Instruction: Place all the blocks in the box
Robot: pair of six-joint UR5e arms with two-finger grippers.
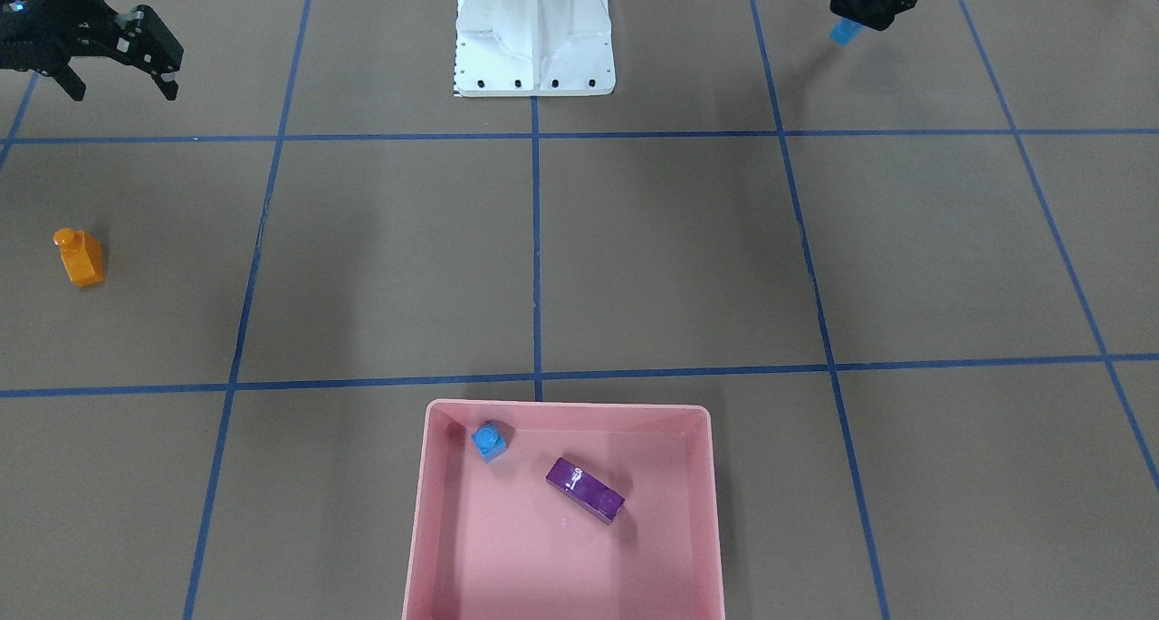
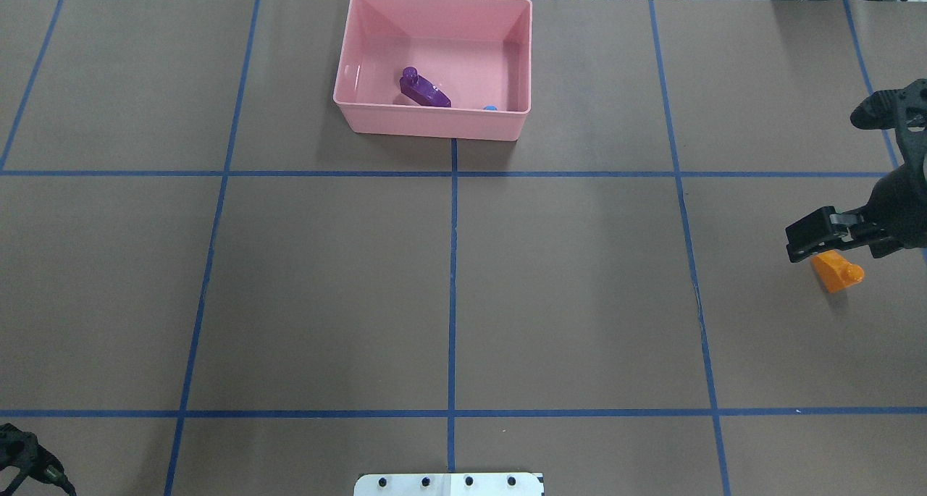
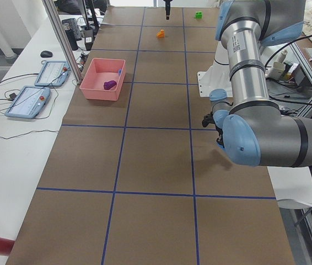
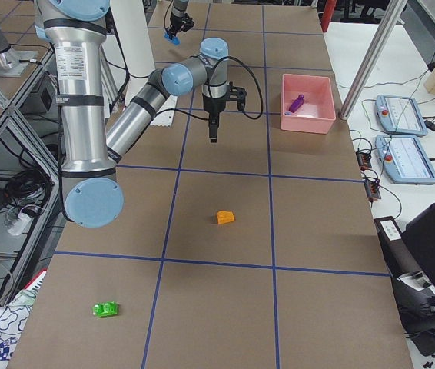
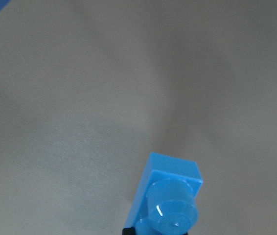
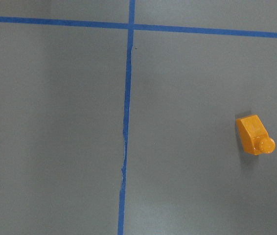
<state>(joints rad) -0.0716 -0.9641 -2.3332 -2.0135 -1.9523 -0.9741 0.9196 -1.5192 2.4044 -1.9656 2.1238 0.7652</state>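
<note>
The pink box (image 1: 566,406) holds the purple oblong brick (image 1: 585,490) and the tiny blue brick (image 1: 489,439). My left gripper (image 1: 853,21) is shut on the long blue brick (image 1: 847,33) and holds it above the table near the robot's base; the left wrist view shows that brick (image 5: 170,200) end-on. My right gripper (image 1: 122,88) is open and empty, hovering above and beside the orange sloped brick (image 1: 81,257), which lies on its side on the table (image 6: 255,134). The green brick (image 4: 106,309) lies far out at the table's right end.
The white robot base (image 1: 534,36) stands at the table's near-robot edge. Blue tape lines divide the brown table into squares. The box (image 2: 434,123) sits at the far side, in the middle. Tablets and cables lie off the table beyond the box.
</note>
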